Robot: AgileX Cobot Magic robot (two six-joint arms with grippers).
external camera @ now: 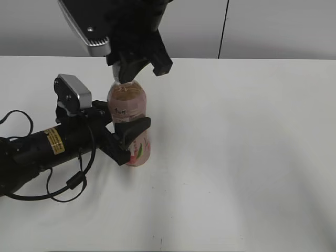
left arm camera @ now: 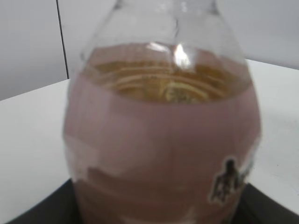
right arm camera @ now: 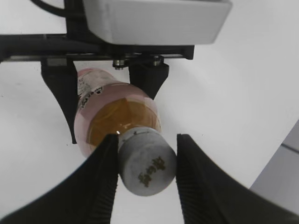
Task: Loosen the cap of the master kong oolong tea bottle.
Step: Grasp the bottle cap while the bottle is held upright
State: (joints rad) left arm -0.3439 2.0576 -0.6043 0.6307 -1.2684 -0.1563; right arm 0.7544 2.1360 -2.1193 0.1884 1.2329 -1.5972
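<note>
The master kong oolong tea bottle [external camera: 129, 123] stands upright on the left half of the white table, a slim clear plastic bottle of pinkish-amber tea filled to its shoulder, with a pink label round its body. The cap [right arm camera: 145, 162] sits on its neck: small, round, greyish-white, ribbed at the side, with dark characters printed on top.

The cap [right arm camera: 145, 163] is hidden in the exterior view; the bottle [left arm camera: 163, 140] looks blurred up close.
</note>
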